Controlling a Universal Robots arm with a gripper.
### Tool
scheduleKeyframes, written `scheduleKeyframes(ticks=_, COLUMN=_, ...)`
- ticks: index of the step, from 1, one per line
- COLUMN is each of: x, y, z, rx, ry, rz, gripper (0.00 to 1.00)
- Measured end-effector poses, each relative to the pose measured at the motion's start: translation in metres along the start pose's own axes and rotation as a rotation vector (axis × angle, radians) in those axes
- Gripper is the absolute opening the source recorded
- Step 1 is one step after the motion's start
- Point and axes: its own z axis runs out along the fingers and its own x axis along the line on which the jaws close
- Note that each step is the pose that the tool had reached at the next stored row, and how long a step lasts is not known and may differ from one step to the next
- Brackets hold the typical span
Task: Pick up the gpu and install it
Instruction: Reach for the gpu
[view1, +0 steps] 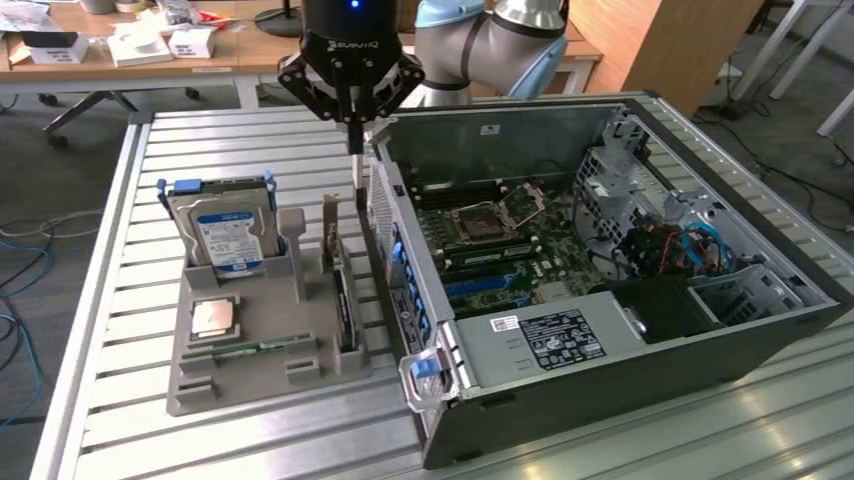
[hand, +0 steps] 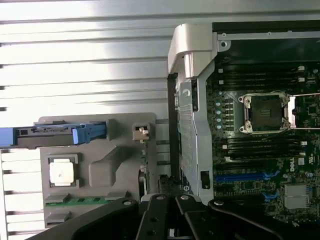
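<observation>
- Exterior view, upper centre of the frame: the claw (view1: 358, 178) hangs with its fingers clenched together and nothing between them.
- Below it, centre-left of the frame, the gpu (view1: 342, 300) stands on edge in a slot of the grey holder tray (view1: 254, 385), on the side of the tray nearest the open computer case (view1: 641, 340).
- So where is the card against the claw? The fingertips sit above the card's far end, clear of it, with open air between tip and top edge.
- Step in hand, by the look of it: the approach for the pick. The card is not yet lifted out of its slot and not yet in the case.
- A judgement on the move ahead: the fingers would have to part before they could straddle that thin top edge, and they would need to line up squarely over it.
- Tight spot to watch: the case wall runs just beside the card on the exterior view's right, and the hard drive (view1: 220, 230) stands upright toward the left.
</observation>
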Motion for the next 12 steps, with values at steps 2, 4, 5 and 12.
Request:
scheduleKeyframes(ticks=2, x=0.005, y=-0.0004, z=0.0001, rx=-0.0001, ry=0.0, rz=0.0, gripper=0.11)
scheduleKeyframes(ticks=4, x=0.011, y=-0.0007, z=0.0002, rx=-0.0001, ry=0.0, rz=0.0, gripper=0.11)
scheduleKeyframes(ticks=5, x=0.014, y=-0.0009, z=0.0003, rx=-0.0001, ry=0.0, rz=0.0, gripper=0.11)
scheduleKeyframes(ticks=12, x=0.028, y=-0.0018, z=0.0009, rx=0.0001, ry=-0.0001, rz=0.0, gripper=0.11)
